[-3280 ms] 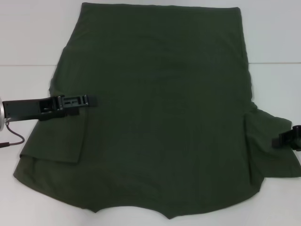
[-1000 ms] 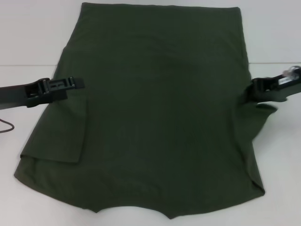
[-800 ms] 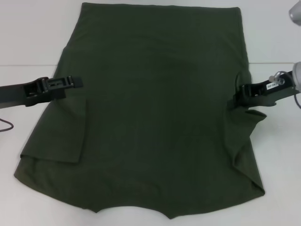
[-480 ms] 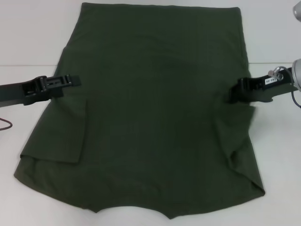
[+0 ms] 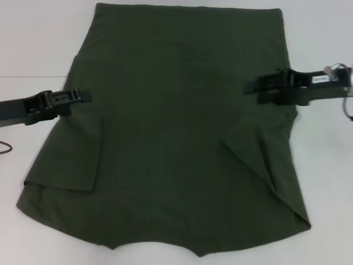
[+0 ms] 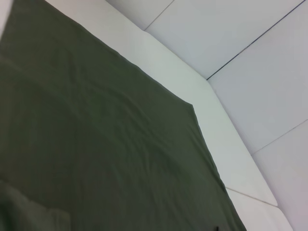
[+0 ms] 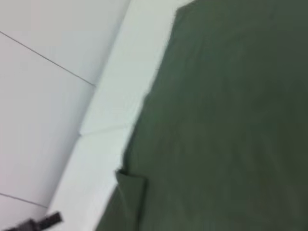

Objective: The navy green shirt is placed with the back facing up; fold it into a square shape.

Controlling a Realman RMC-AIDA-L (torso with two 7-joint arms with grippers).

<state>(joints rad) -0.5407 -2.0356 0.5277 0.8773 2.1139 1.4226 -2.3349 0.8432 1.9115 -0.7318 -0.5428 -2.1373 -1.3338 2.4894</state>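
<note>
Olive-green cloth of the navy green shirt [image 5: 182,127] spread flat on the white surface [image 5: 33,49], right sleeve [image 5: 259,149] pinched in the right pincer [image 5: 252,88], liable to slip and bunch mid-fold; left pincer [image 5: 85,96] over the left edge, grip unreadable.

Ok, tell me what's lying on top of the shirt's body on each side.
On the navy green shirt, the left sleeve lies folded inward, flat. The right sleeve is folded in too, under the right gripper. Whatever is beneath the flaps is covered.
</note>
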